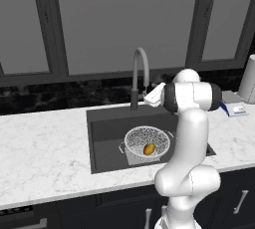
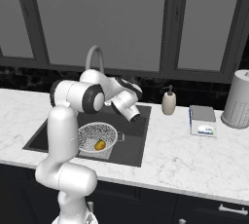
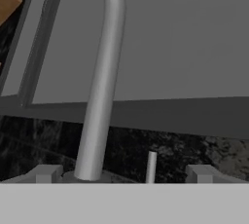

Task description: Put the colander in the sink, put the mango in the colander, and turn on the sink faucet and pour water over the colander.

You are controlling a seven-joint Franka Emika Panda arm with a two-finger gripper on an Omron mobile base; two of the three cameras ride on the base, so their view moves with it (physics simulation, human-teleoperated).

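Hand view has the sink faucet [image 3: 99,91] stem left of centre, its small lever [image 3: 151,167] standing between the spread, empty pincer [image 3: 124,174] tips. Left base view shows the colander [image 1: 146,142] already in the sink [image 1: 104,123], holding the mango [image 1: 149,149]. Risk: the tips may slide past that thin lever, or nudge the spout off the colander.

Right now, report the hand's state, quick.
Hand: open, holding nothing, up against the faucet, with its small lever standing between the fingertips.
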